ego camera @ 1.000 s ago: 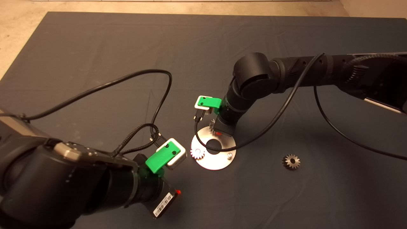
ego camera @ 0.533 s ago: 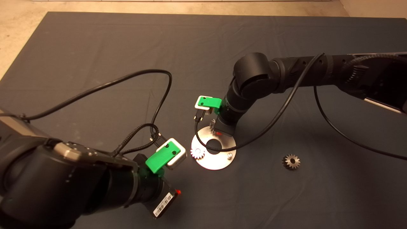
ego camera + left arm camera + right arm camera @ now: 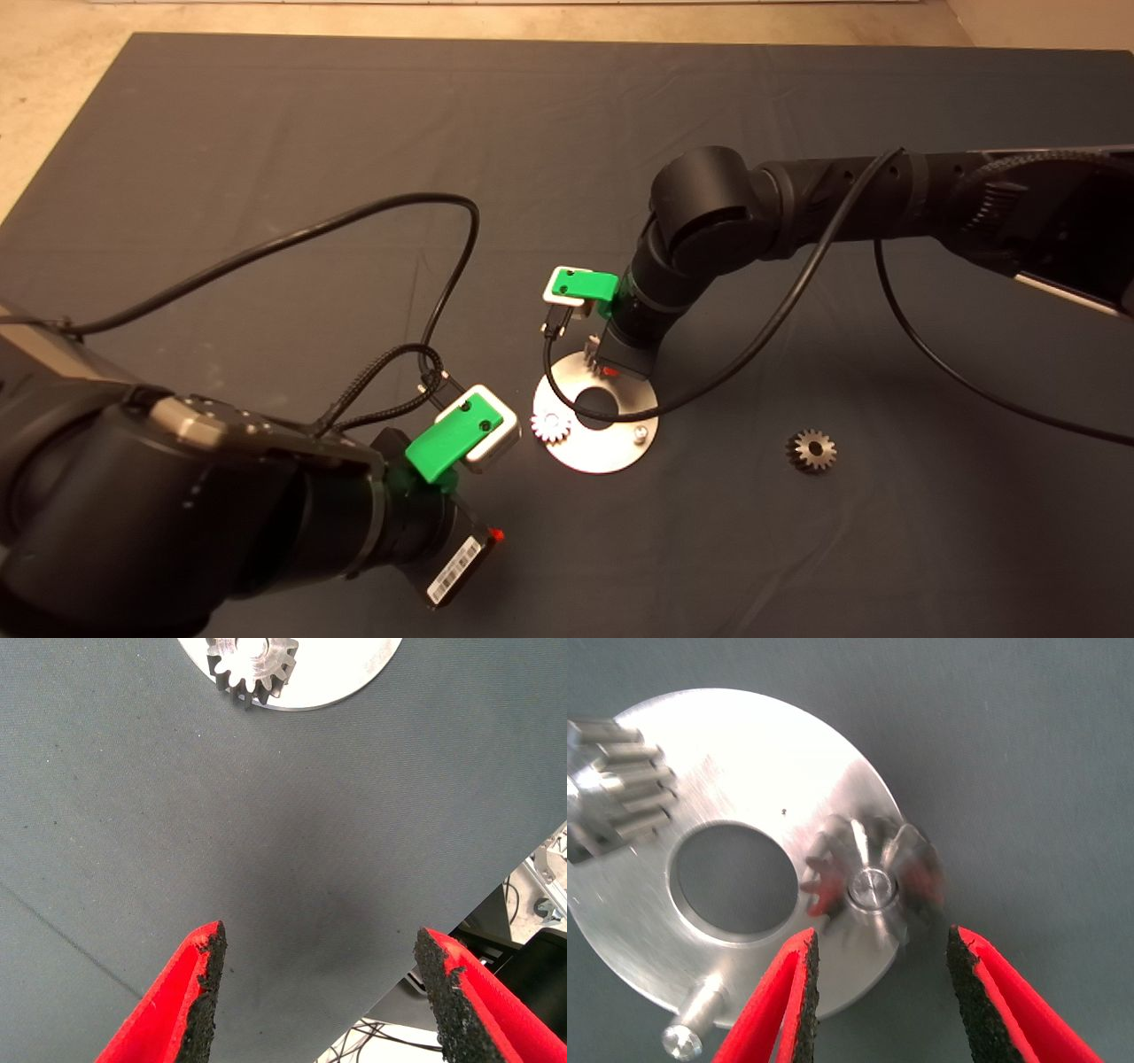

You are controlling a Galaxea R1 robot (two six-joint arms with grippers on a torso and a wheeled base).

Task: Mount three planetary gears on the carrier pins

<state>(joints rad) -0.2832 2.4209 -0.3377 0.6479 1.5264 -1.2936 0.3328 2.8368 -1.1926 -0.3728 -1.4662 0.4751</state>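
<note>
The right gripper [image 3: 879,992] stands over the far edge of the silver disc [image 3: 580,454], fingers apart w/ a small gap, holding nothing. Between and just beyond its black pads [image 3: 804,990] sits the second gear [image 3: 873,877], already on its carrier pin [image 3: 872,888]; the pin tip shows through the centre hole. The gear looks smeared, so I judge it is turning or settling just after release. I cannot tell if it lies fully flat on the disc.

Going outward: the first gear [image 3: 549,428] is seated on the pin at the disc's left side, also seen in the left wrist view [image 3: 252,663]. The third pin [image 3: 640,433] is bare, at the disc's near right side. The third gear [image 3: 811,450] lies flat on the dark mat [image 3: 266,133], well apart from the disc, to the right.

The left gripper [image 3: 319,992] waits near the disc's left side above bare mat, fingers wide, empty.

So approx. two of three gears are on. To do this step well, the right gripper should rise straight up, w/o touching the teeth, so the gear is not lifted off again. Then take the third gear by its toothed rim, keep it level, put hole over the bare pin, and lower slowly; a small wiggle helps if it binds.
</note>
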